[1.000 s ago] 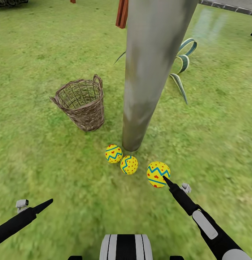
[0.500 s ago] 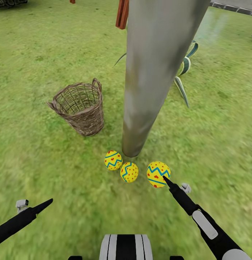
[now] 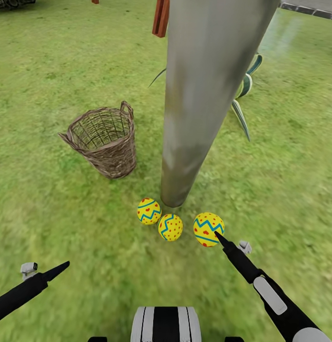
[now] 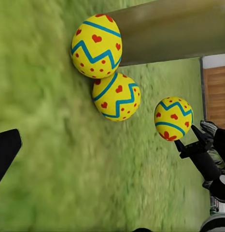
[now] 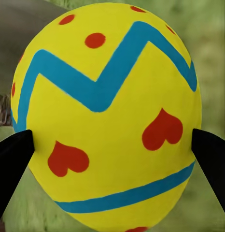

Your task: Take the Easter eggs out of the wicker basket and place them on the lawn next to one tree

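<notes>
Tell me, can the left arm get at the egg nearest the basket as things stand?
Probably yes: the left pincer hangs over bare lawn, with nothing between it and that egg, though it sits some way off.

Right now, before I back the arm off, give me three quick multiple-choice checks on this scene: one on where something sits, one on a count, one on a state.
1. Where is the wicker basket relative to the tree?
A. To its left in the head view
B. To its right in the head view
C. Leaning against the trunk

2. How many Easter eggs lie on the lawn at the trunk's foot?
A. One
B. Two
C. Three

3. What is the right gripper doing?
A. Hanging with nothing between its fingers
B. Bracketing an egg
C. Reaching into the basket

Answers:
1. A, it stands apart on the grass.
2. B, the left egg and the middle egg.
3. B, a finger sits at each side of the right egg.
</notes>
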`<state>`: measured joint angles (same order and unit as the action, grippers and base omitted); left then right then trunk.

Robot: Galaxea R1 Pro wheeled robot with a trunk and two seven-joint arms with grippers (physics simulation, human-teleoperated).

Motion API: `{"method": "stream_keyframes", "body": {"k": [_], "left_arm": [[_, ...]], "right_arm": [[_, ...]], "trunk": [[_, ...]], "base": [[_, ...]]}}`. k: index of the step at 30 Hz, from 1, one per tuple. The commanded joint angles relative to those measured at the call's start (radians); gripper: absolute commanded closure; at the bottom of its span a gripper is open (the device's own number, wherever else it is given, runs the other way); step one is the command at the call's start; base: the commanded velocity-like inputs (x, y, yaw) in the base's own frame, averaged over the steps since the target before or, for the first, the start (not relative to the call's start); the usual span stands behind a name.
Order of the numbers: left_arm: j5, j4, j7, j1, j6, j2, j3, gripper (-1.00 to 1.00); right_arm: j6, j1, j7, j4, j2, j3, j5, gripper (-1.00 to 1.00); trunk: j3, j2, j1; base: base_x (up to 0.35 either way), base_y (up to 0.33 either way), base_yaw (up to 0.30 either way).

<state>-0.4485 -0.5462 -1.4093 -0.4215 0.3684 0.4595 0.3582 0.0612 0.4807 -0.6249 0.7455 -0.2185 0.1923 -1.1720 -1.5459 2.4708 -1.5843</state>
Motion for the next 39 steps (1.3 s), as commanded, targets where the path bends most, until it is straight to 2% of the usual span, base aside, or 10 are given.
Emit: {"method": "stream_keyframes", "body": {"k": [1, 4, 20, 39], "left_arm": [[-0.001, 0.000, -0.003, 0.000, 0.010, -0.001, 0.001, -1.00], [-0.001, 0.000, -0.003, 0.000, 0.010, 0.000, 0.001, -1.00], [-0.001, 0.000, -0.003, 0.000, 0.010, 0.000, 0.001, -1.00], [-0.001, 0.000, -0.003, 0.000, 0.010, 0.000, 0.004, -1.00]], "right_arm": [[0.006, 0.001, -0.003, 0.000, -0.001, 0.003, -0.011, 1.00], [0.006, 0.000, -0.002, 0.000, -0.001, 0.003, -0.011, 1.00], [0.006, 0.001, -0.003, 0.000, 0.003, 0.003, -0.011, 1.00], [0.006, 0.001, -0.003, 0.000, 0.004, 0.003, -0.011, 1.00]], "trunk": [[-0.004, 0.007, -0.004], [-0.013, 0.028, -0.015], [-0.075, 0.033, -0.023], [-0.075, 0.033, -0.023]], "base": [[0.000, 0.000, 0.000], [0.000, 0.000, 0.000], [0.000, 0.000, 0.000], [0.081, 0.000, 0.000]]}}
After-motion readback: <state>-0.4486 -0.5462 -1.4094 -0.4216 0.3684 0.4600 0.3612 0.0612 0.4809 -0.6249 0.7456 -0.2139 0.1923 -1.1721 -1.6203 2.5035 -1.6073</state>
